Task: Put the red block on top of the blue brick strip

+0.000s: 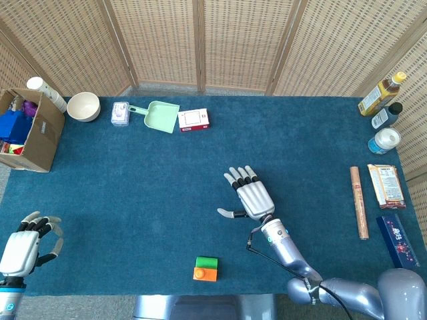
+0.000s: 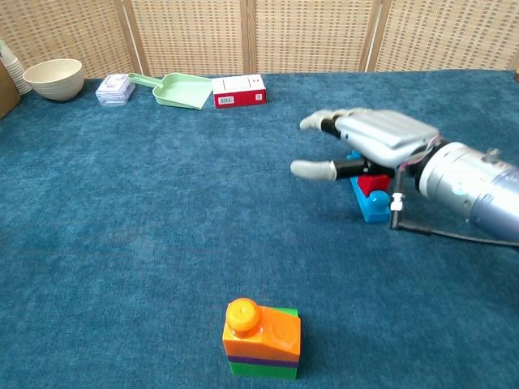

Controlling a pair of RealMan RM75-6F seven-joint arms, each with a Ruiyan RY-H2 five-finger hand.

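The right hand [image 2: 369, 146], fingers spread and holding nothing, is hovering over the small red block [image 2: 372, 183] sitting on the blue brick strip [image 2: 375, 207]; a careless brush could be knocking it off.

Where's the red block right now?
In the chest view the red block sits on the blue brick strip, right of centre, directly under the right hand. The head view hides it beneath that hand.
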